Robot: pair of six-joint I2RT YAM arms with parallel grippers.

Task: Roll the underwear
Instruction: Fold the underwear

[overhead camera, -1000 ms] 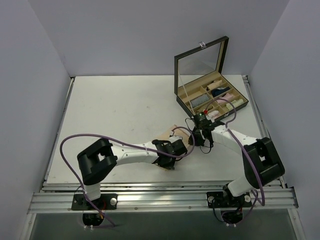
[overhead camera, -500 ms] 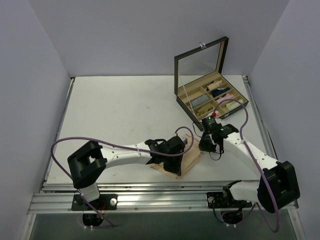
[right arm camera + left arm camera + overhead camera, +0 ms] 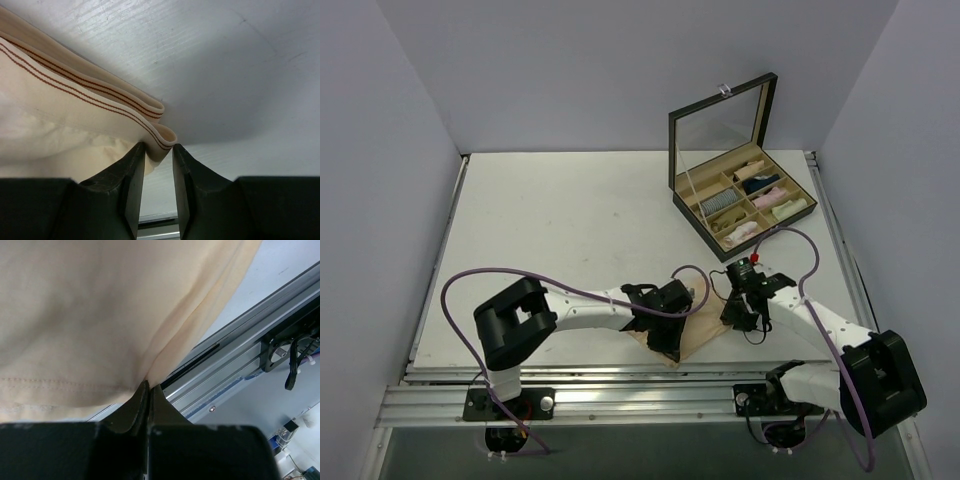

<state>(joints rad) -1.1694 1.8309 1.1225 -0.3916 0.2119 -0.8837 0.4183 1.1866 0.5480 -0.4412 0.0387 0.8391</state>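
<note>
The underwear (image 3: 697, 325) is pale peach-beige cloth lying near the table's front edge, between the two grippers. My left gripper (image 3: 671, 340) is over its near corner and is shut on a fold of the cloth (image 3: 100, 315); its fingertips (image 3: 148, 386) are pressed together. My right gripper (image 3: 733, 306) is at the cloth's right end. In the right wrist view its jaws (image 3: 159, 147) stand apart around the corner of the striped waistband (image 3: 100, 95). The band touches the left finger (image 3: 134, 165), and there is a gap to the right one.
An open black compartment box (image 3: 740, 195) with a raised glass lid stands at the back right and holds several cloth rolls. The aluminium rail (image 3: 235, 350) runs along the table's front edge, just beyond the left gripper. White tabletop (image 3: 225, 75) lies past the waistband.
Both grippers have drawn the cloth towards the front edge. The right gripper's jaws, shut on the waistband before, have now parted. The left gripper stays shut on the cloth.
</note>
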